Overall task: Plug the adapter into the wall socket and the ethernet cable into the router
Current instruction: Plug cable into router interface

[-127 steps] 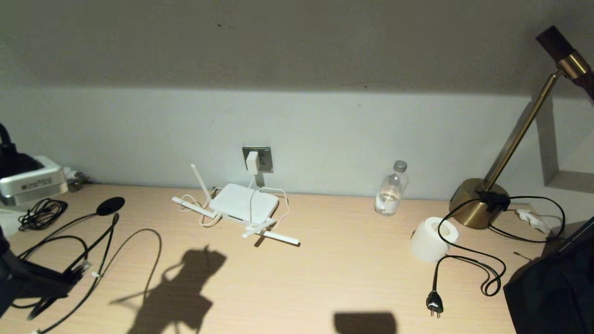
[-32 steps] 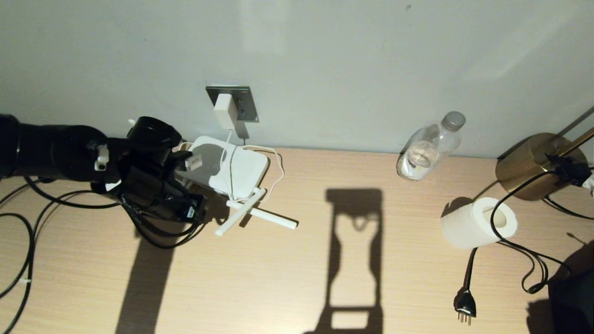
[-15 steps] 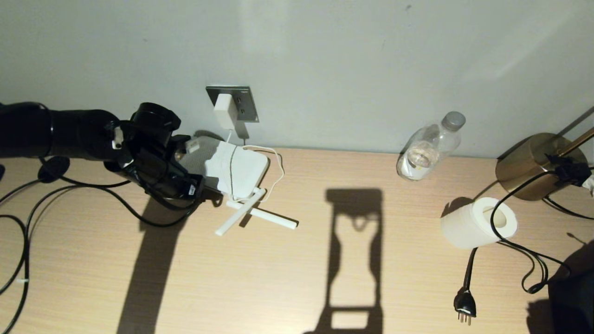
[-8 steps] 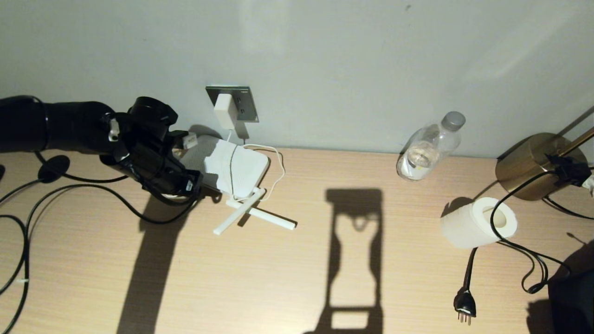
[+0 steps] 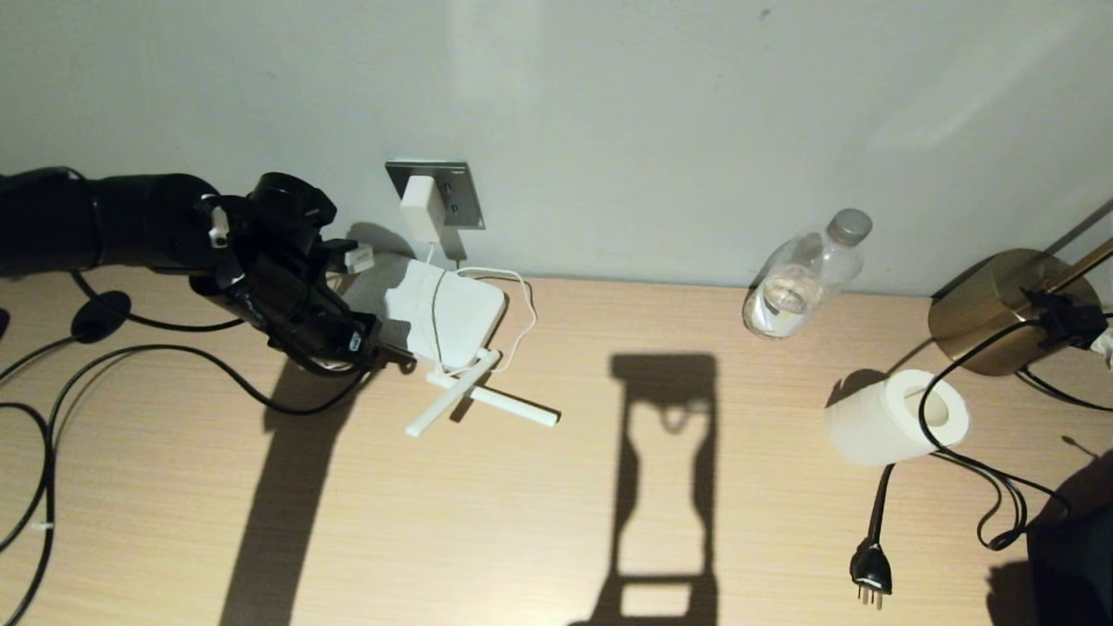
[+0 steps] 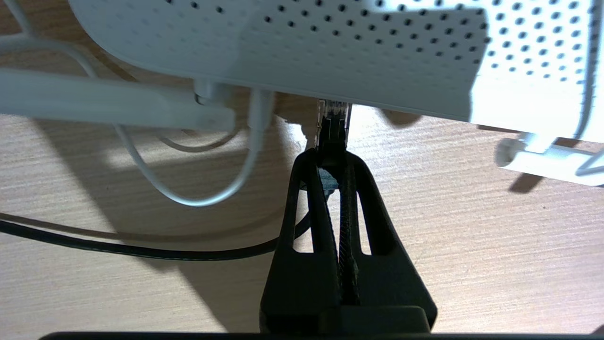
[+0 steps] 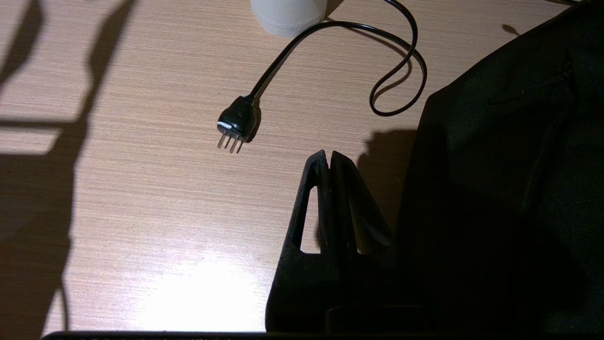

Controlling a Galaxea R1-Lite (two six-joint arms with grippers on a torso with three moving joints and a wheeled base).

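The white router point(image 5: 452, 313) lies on the desk under the wall socket point(image 5: 459, 193). The white adapter point(image 5: 423, 207) sits in that socket, and its thin cord runs down over the router. My left gripper point(image 6: 330, 158) is at the router's near edge, shut on the clear connector point(image 6: 333, 120) of the ethernet cable point(image 5: 217, 369). The connector's tip meets the rim of the router point(image 6: 330, 47); whether it is inside a port is hidden. My right gripper point(image 7: 329, 158) hangs shut and empty above the desk, beside a black bag.
A water bottle point(image 5: 800, 278), a toilet roll point(image 5: 896, 417), a brass lamp base point(image 5: 991, 309) and a loose black three-pin plug point(image 5: 869, 574) occupy the right side. The black bag point(image 5: 1069, 556) fills the near right corner. Black cords and a round disc point(image 5: 100, 315) lie at left.
My left gripper, still shut on the connector, has moved down and across to the router's near edge. The router and its antennas have shifted slightly.
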